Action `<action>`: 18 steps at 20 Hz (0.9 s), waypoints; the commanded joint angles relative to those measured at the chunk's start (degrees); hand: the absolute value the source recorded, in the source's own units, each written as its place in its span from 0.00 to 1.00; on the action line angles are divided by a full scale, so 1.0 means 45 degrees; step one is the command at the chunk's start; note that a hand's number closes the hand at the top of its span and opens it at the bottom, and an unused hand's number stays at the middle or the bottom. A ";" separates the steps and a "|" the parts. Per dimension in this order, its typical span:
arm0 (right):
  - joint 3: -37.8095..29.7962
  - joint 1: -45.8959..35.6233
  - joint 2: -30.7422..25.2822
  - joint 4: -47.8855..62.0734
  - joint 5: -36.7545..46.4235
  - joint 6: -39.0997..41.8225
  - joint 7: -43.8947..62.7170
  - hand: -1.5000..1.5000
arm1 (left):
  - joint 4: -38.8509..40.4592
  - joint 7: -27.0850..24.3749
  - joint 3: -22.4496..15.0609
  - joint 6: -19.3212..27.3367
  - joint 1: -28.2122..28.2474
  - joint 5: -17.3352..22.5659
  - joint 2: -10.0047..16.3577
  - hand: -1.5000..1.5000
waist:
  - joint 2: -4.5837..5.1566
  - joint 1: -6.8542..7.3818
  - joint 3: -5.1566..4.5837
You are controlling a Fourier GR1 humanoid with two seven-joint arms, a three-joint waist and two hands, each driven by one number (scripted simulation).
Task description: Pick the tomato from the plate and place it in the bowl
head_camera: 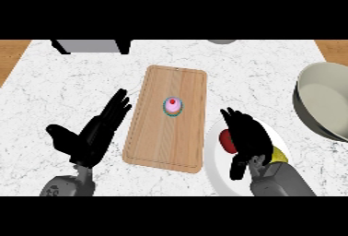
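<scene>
A red tomato [225, 141] lies on the white plate [217, 167] at the lower right, mostly hidden behind my right hand [246, 138]. That hand hovers over the plate with fingers straight, touching or just above the tomato, not curled round it. A yellow item [279, 156] peeks out on the plate beside the wrist. The grey bowl [325, 99] stands at the right edge, cut off by the frame. My left hand [95, 131] rests open at the lower left, fingers pointing up.
A wooden cutting board [170, 117] lies in the middle with a small pink cupcake [173, 105] on it. A grey appliance [92, 45] stands at the back left. A grey round object [222, 41] shows at the back edge.
</scene>
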 commanded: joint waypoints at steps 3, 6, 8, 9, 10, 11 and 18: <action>-0.0045 0.1147 0.0289 -0.1572 0.0860 0.0528 0.0249 0.00 | 0.0148 -0.0183 0.0407 -0.0402 0.0184 -0.0175 -0.0201 0.50 | -0.0010 -0.0050 -0.0002; -0.0183 0.0409 0.0923 0.1436 0.1629 -0.1373 -0.1196 0.00 | 0.0812 -0.0378 -0.0072 -0.0008 -0.0321 -0.0868 -0.0828 0.50 | 0.0015 -0.0018 0.0000; -0.0118 0.0491 0.1230 0.1759 0.1958 -0.1487 -0.1298 0.00 | 0.0111 0.0215 0.0526 -0.0642 0.0038 -0.0217 -0.0275 0.50 | 0.0006 0.0001 0.0001; -0.1212 0.0194 0.0741 0.0444 0.1228 0.0206 -0.0960 0.00 | 0.0587 0.0338 0.0679 -0.0492 -0.0584 -0.0430 -0.0448 0.50 | 0.0001 -0.0037 -0.0001; -0.1398 0.0152 0.0455 0.1428 0.1407 -0.0595 -0.1941 0.00 | 0.0510 0.0004 0.0303 -0.0147 -0.0459 -0.0946 -0.0739 0.50 | 0.0006 -0.0023 0.0000; -0.1035 -0.0448 0.1404 0.2394 0.1821 -0.0855 -0.1559 0.00 | 0.0341 -0.0258 0.0692 -0.0848 0.0267 -0.0443 -0.0301 0.50 | 0.0008 0.0023 0.0000; -0.1191 0.0139 0.1916 0.2501 0.2217 -0.2021 -0.2552 1.00 | 0.0959 -0.0355 0.0833 -0.0590 -0.0403 -0.0927 -0.0798 0.50 | 0.0014 -0.0019 0.0000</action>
